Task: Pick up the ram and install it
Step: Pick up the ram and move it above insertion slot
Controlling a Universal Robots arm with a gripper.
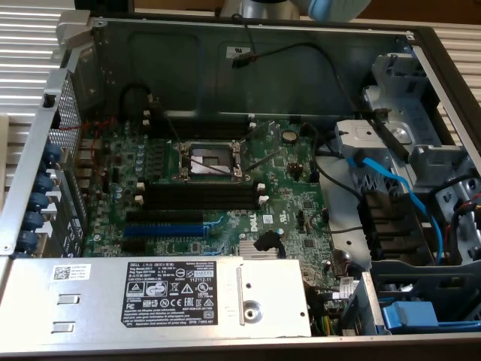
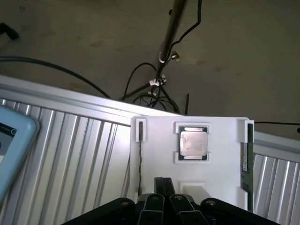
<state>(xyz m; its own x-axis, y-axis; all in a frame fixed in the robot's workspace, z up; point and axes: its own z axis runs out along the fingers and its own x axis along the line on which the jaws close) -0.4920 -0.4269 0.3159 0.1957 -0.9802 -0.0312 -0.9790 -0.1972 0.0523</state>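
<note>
Zero steps done: the long thin green ram stick (image 2: 244, 161) stands in its white plastic tray (image 2: 220, 140), black memory slots (image 1: 201, 194) empty, fingers (image 2: 160, 187) closed on nothing.

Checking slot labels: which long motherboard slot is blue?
The expansion slot nearest the power supply; every other long slot, the memory slots included, is black.

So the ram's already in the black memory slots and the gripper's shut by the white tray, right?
No. The exterior view shows the black memory slots empty; the ram stands on edge in the white tray, seen in the wrist view. The gripper is shut by that tray.
</note>
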